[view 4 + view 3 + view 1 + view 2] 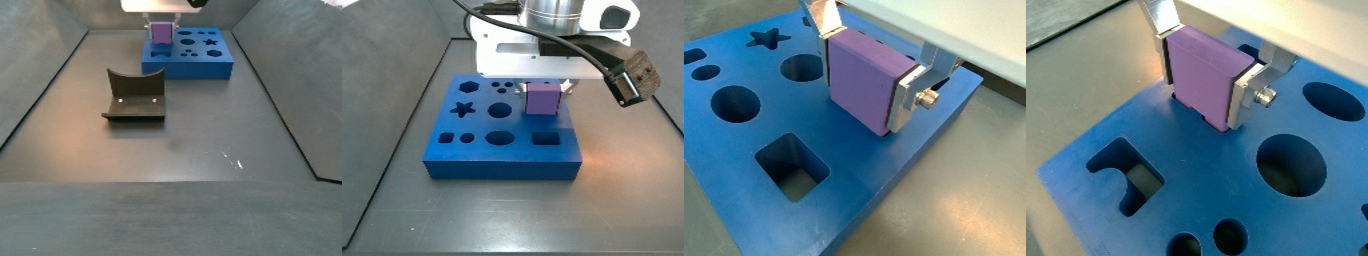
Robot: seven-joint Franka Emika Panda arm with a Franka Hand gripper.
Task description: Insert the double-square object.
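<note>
The double-square object is a purple block held upright between the silver fingers of my gripper. The gripper is shut on it. It also shows in the other wrist view, and in both side views. Its lower end stands in the mouth of a hole in the blue slab, near one edge. The two prongs are hidden. In a side view my gripper hangs straight over the slab.
The slab has other open holes: a star, a round one, a square one and a notched one. The dark fixture stands on the grey floor in front of the slab.
</note>
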